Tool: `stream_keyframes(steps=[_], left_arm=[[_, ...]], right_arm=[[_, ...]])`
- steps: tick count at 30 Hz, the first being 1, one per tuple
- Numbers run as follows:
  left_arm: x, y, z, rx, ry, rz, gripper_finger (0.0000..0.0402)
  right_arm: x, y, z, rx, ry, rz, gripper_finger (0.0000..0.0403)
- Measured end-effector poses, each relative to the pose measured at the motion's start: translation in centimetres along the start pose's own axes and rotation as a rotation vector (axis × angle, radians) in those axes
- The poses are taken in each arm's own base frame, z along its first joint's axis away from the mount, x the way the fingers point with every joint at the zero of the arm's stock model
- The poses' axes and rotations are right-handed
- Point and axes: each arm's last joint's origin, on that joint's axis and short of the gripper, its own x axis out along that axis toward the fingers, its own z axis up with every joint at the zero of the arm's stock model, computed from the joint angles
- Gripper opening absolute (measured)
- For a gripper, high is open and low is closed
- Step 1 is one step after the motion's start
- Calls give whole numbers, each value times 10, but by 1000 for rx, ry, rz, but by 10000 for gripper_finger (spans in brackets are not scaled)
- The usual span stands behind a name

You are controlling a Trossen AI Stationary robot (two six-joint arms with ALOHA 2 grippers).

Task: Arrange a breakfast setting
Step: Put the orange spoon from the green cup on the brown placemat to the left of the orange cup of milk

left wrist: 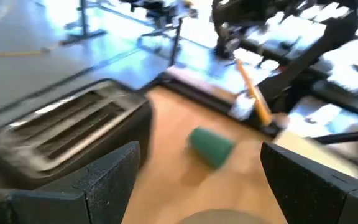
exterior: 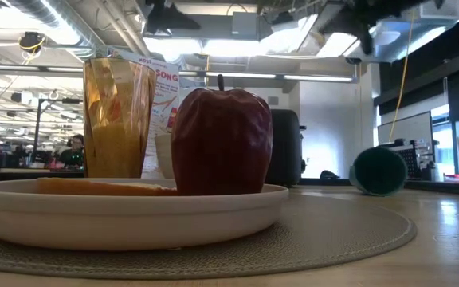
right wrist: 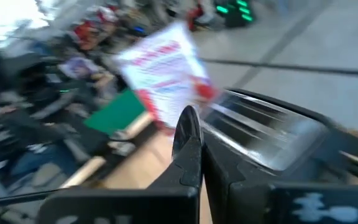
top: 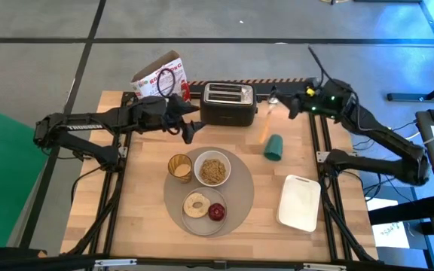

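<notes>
1. Centrally, the round grey-beige placemat (top: 241, 197) lies on the wooden table (top: 134, 218), and everything below is placed from it.
2. On the placemat's far half sits the white bowl (top: 212, 169), filled with brownish cereal; the amber translucent cup (top: 180, 167) stands upright just beside the bowl, at the mat's far left edge.
3. On the placemat's near half rests the small white plate (top: 202, 214), carrying the bagel (top: 197, 204) and, touching it on the right, the red apple (top: 216, 211), upright with its stem up.
4. Beyond the placemat, at the table's back edge, stands the black toaster (top: 228, 103); a printed cereal bag (top: 160, 77) stands left of the toaster.
5. Right of the placemat and beyond it, a green cup (top: 273, 147) lies on its side, with the small wooden-coloured utensil (top: 264, 132) held in the air behind it.
6. Right of the placemat, near the table's front corner, lies the white rectangular tray (top: 300, 202).
7. The left gripper (top: 189, 131) hovers beyond the placemat's far left edge, near the toaster's left end, jaws spread wide and holding nothing.
8. The right gripper (top: 274, 98) hangs beyond the placemat at the toaster's right end, fingers (right wrist: 188, 146) pressed together with the small wooden-coloured utensil between them.
</notes>
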Motion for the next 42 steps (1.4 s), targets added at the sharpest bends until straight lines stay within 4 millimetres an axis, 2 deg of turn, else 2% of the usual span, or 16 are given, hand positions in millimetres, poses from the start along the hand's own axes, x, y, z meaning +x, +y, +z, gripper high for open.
stream_keyframes(steps=[8,14,21,30,38,42], left_arm=[[8,-9,4,-190,-15,-191,310],[29,-12,-5,-328,37,-199,252],[39,-14,-4,-350,-15,-212,188],[38,-15,-1,-314,-48,-219,117],[35,-17,0,-262,-55,-230,28],[33,-17,0,-256,-56,-229,27]], right_arm=[[41,50,-12,-141,-135,178,0],[71,68,-25,-189,-164,212,0],[103,93,-18,-310,-144,226,0],[122,110,0,-395,-138,296,0],[125,112,1,-423,-135,311,0],[125,112,1,-431,-136,309,7]])
